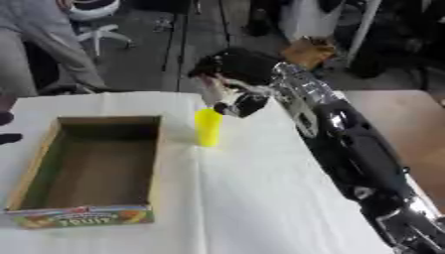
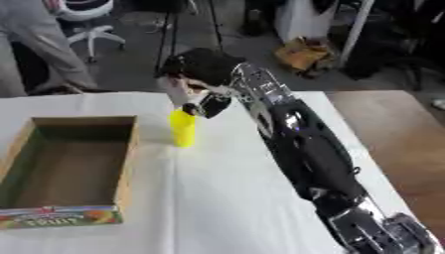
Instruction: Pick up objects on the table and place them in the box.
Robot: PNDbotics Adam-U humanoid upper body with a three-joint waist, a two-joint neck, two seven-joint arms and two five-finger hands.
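A yellow cup-like cylinder [image 1: 208, 127] stands upright on the white cloth, just right of the box's far right corner. The open cardboard box [image 1: 155, 158] lies at the left with a fruit print on its near wall, and nothing shows inside it. My right arm reaches in from the lower right. My right hand [image 1: 233, 74] hangs just above and behind the cylinder's top, fingers [image 1: 211, 92] pointing roughly level and spread from the thumb, open. Whether they touch the top I cannot tell. My left hand's dark fingertips show at the left edge.
The white-covered table [image 1: 252, 208] runs on in front of the box and cylinder. A bare wooden table [image 1: 408, 129] adjoins it on the right. My left hand's dark fingertips show at the left edge. A person and a chair are beyond the far edge.
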